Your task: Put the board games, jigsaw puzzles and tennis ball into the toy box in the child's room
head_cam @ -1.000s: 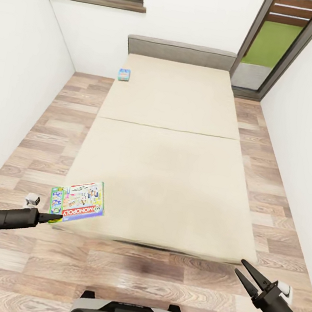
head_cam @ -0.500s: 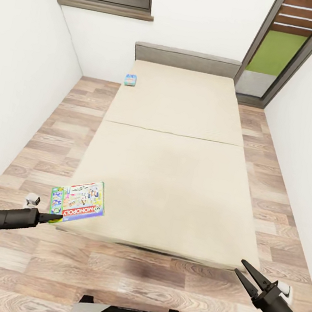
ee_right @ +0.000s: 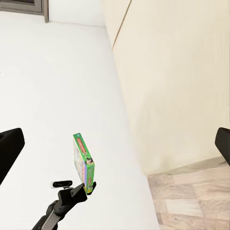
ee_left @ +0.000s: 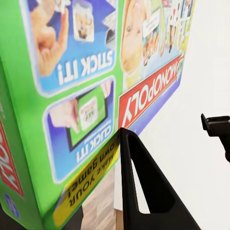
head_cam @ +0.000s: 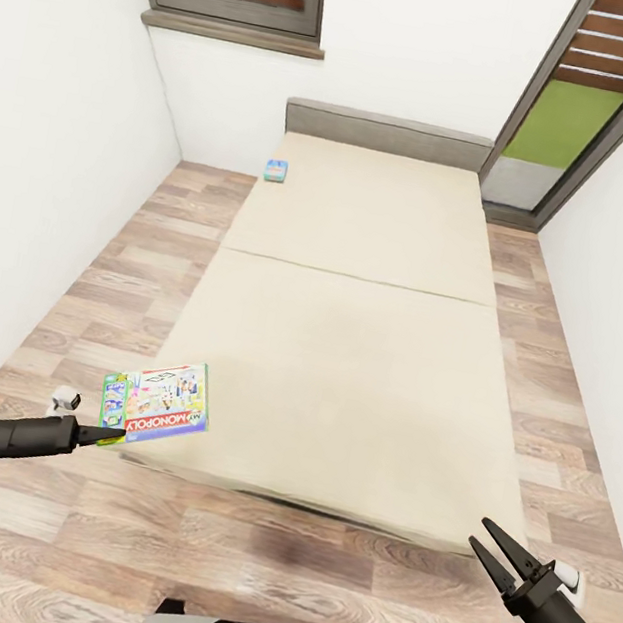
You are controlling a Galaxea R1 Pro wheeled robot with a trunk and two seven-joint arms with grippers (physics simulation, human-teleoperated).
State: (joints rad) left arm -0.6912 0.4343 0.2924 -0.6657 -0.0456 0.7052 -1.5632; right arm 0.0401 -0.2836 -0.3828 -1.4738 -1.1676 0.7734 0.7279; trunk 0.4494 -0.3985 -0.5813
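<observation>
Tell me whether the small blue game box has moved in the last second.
No. The blue game box keeps its spot at the bed's left edge; only the camera shifted.

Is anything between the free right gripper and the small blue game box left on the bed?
Nothing visible stands between them. The right gripper hangs open off the bed's near corner; the blue game box lies by the headboard, across bare mattress. The left gripper holds the Monopoly box.

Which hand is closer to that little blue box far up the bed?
Left. The left hand, holding the Monopoly box, is on the small blue box's side of the bed; the right hand hangs at the opposite corner.
</observation>
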